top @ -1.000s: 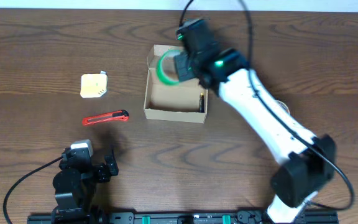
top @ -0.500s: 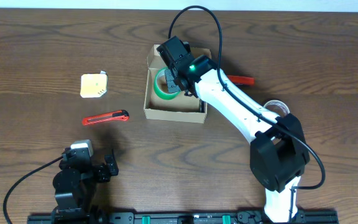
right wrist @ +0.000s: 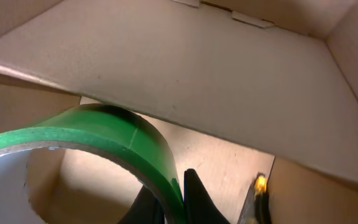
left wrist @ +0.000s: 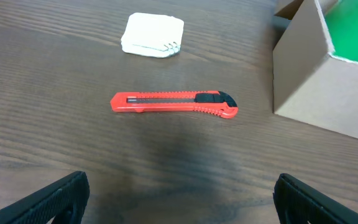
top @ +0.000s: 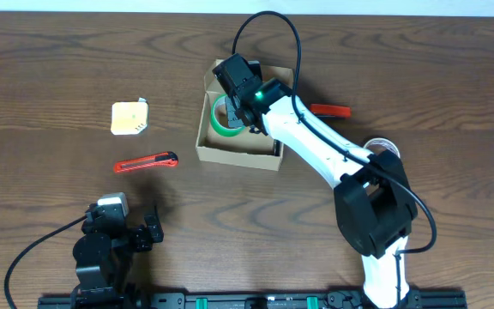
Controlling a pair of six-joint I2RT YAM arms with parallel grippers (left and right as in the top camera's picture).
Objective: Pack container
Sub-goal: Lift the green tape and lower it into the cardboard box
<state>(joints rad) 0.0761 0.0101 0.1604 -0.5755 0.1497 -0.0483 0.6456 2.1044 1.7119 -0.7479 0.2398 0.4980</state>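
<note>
Two fingers (right wrist: 196, 198) of the right hand (right wrist: 170, 205) are pressed onto the wall of the green tape roll (right wrist: 114, 134), one inside the ring and one outside, so I log this hand as pinching the roll. The roll is held inside the container (right wrist: 197, 81), with the cardboard walls close around it; I cannot tell whether it touches the floor. A dark slender item with a yellow tip (right wrist: 260, 185) lies in the same box, just beside the hand. On the overhead view, the container (top: 234, 158) sits open at mid-tabletop (top: 41, 51), and the right arm reaches into it from above. A red-handled object (top: 331, 110) lies just beyond the container's right wall, partly hidden by the arm. The red utility knife (top: 146, 162) lies flat to the container's left, apart from it, with a pale square pad (top: 129, 118) farther back. The left hand (left wrist: 179, 196) hovers low near the front edge, its fingers (left wrist: 55, 198) spread wide and holding nothing.
</note>
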